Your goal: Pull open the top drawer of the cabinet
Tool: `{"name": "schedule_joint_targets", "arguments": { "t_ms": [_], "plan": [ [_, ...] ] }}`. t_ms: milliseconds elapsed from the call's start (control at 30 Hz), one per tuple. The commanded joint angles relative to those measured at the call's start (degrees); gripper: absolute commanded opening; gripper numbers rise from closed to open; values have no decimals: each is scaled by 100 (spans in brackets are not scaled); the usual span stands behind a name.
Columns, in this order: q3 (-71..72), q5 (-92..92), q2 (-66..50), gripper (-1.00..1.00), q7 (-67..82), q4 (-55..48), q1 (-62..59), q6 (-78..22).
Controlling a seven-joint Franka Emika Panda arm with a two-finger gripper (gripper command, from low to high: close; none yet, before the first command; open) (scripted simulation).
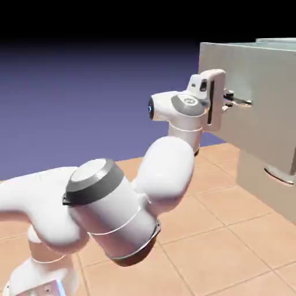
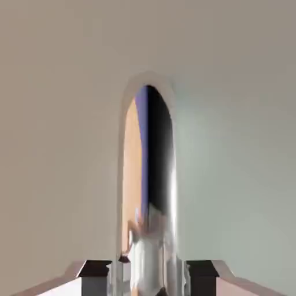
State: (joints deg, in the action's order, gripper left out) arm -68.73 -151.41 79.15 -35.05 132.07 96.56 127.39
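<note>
The top drawer (image 1: 270, 84) sticks far out over the lower drawer (image 1: 253, 182), so the pulling looks all done, and the gripper (image 2: 148, 278) has its fingers apart around the shiny handle (image 1: 244, 103).

Drawer front (image 2: 237, 144) blocks pincer (image 2: 148, 277) ahead; handle (image 2: 159, 173) between tips (image 2: 94, 283)

Arm (image 1: 166, 173) bent, reaching exterior view's right; end effector's (image 1: 228, 101) fingertips (image 2: 94, 278) apart.

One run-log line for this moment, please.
top drawer: pulled out past lower drawer | jaws: open, either side of handle | lower drawer: closed
</note>
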Motion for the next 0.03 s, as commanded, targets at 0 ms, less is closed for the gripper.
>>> {"name": "schedule_joint_targets", "arguments": {
  "t_ms": [0],
  "plan": [
    [86,56,25,100,-16,208,-160,-53]
  ]
}}
